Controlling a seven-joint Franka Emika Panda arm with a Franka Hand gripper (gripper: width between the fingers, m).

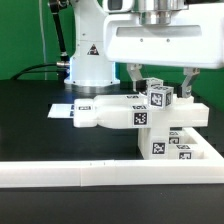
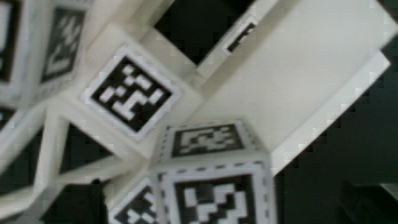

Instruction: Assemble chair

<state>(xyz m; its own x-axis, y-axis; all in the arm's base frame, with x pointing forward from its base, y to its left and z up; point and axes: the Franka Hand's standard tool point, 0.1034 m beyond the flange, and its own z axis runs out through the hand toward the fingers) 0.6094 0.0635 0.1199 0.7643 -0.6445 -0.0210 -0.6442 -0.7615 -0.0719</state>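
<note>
The chair parts are white blocky pieces with black-and-white tags. Two thick bars stick out level above the table. Tagged legs (image 1: 160, 142) stand under their end on the exterior view's right. A small tagged block (image 1: 160, 97) sits on top of that end. My gripper (image 1: 161, 86) hangs straight over the block, and its fingers (image 1: 188, 82) stand apart on either side with gaps showing, so it is open. In the wrist view the same tagged block (image 2: 214, 190) lies between the dark fingers of the gripper (image 2: 217, 208), with white slats and another tag (image 2: 128, 92) beyond it.
The long low white border rail (image 1: 90, 176) runs along the front. The arm's white base (image 1: 88, 58) stands at the back with cables on the exterior view's left. A thin flat white marker board (image 1: 62, 110) lies on the black table behind the bars.
</note>
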